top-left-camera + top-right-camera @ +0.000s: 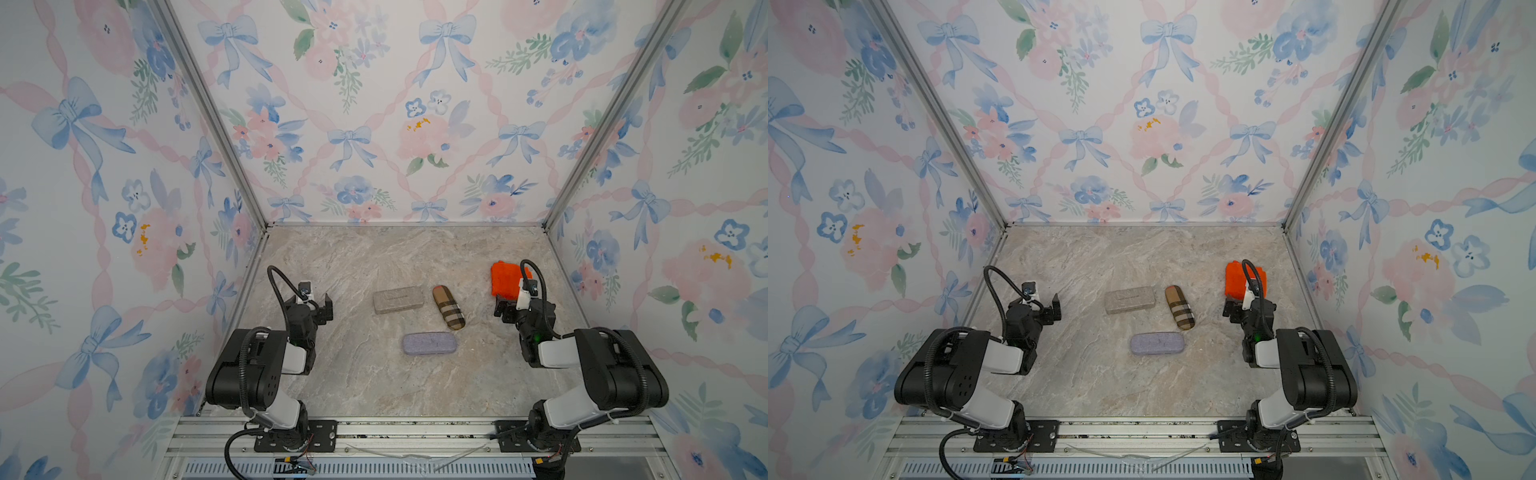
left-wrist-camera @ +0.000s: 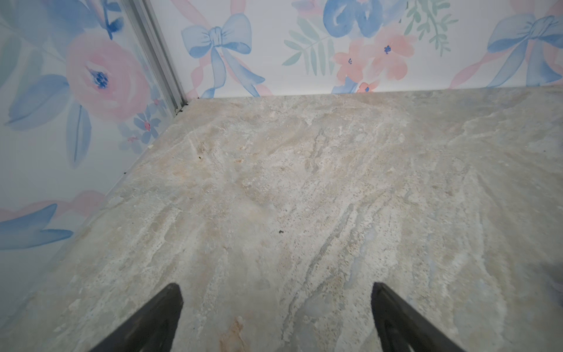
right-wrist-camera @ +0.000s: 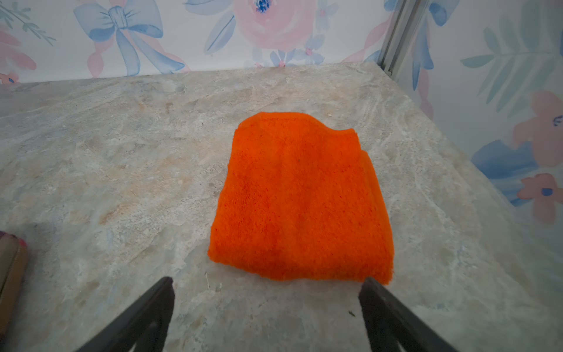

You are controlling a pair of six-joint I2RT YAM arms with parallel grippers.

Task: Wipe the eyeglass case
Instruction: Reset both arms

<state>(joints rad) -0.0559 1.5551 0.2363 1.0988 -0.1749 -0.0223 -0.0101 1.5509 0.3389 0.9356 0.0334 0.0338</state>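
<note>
The marble table (image 1: 353,257) carries an orange towel (image 3: 301,198) just ahead of the right gripper (image 3: 268,279). A grey case (image 1: 398,299), a plaid case (image 1: 448,307) and a lilac case (image 1: 429,343) lie between it and the left gripper (image 2: 275,289).

Edge-cut sliver, perhaps the plaid case (image 3: 10,274)

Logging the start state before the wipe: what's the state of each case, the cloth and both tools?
orange cloth: folded, flat on the table, untouched.
grey case: closed, lying flat.
plaid case: closed, lying at a slant, apart from the grey case.
lilac case: closed, flat, nearest the robot.
left tool: open, empty, over the table.
right tool: open, empty, facing the orange cloth, not touching it.
</note>
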